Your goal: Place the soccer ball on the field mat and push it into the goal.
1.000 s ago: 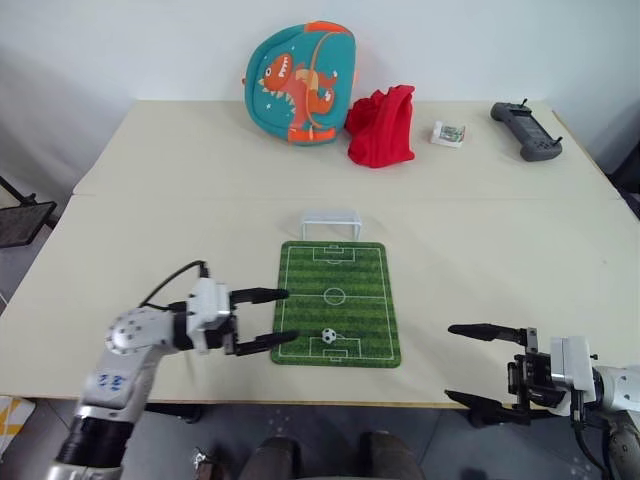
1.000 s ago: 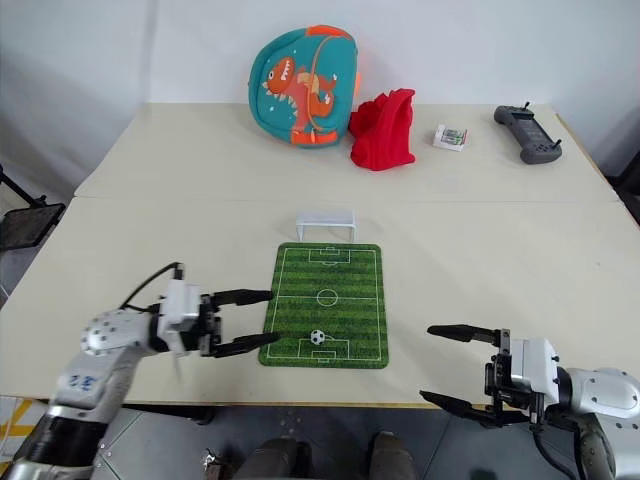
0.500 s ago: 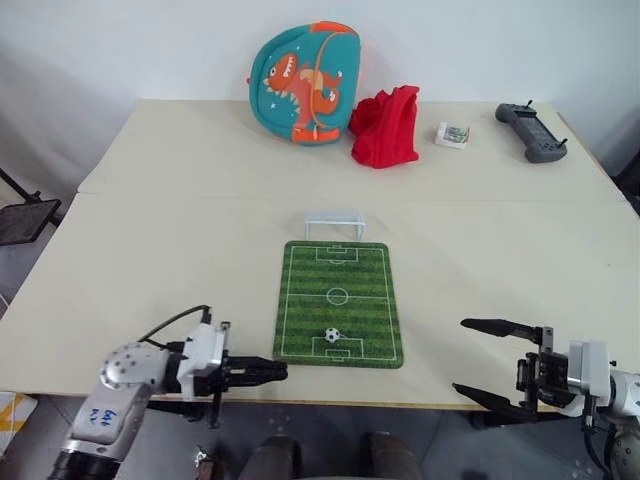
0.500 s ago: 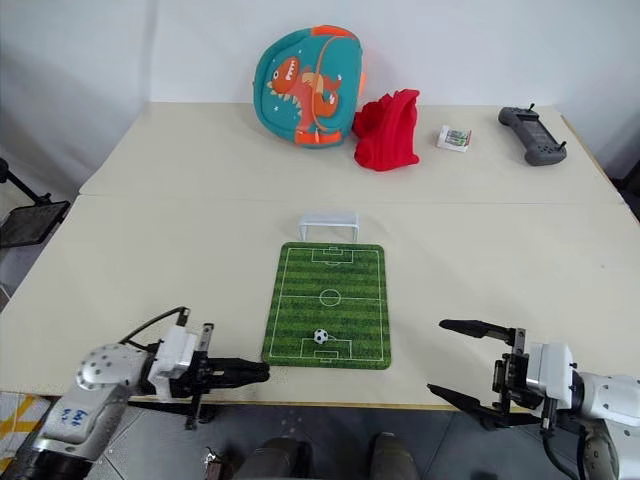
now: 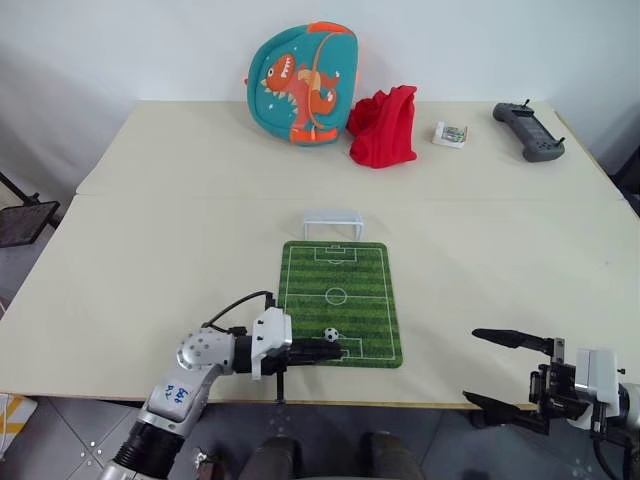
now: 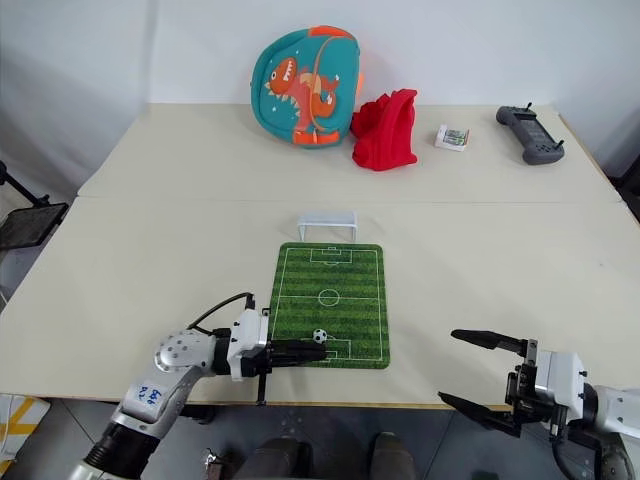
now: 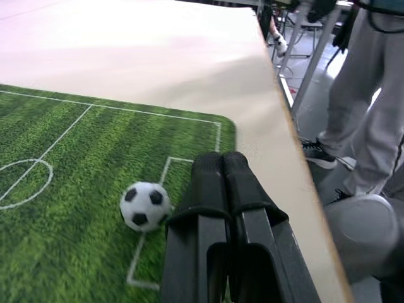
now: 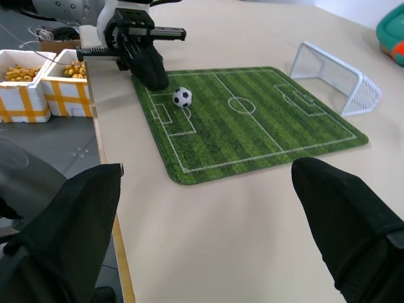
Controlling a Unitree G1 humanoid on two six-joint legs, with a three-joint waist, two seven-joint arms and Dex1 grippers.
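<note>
Left hand (image 5: 318, 353), fingers pressed together, is set just behind the soccer ball (image 5: 329, 335), already placed on the field mat (image 5: 365, 290); pushing it into the goal (image 5: 332, 222) is left.

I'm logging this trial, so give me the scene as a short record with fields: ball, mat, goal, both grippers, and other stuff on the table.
ball: ball on the mat, near its end closest to the robot
mat: mat flat on the table
goal: goal just past the mat's far end, empty
left gripper: left gripper shut, tips on the mat right by the ball
right gripper: right gripper open, over the table's near edge, holding nothing
other: backpack, red cloth, small box, controller along the far side
</note>
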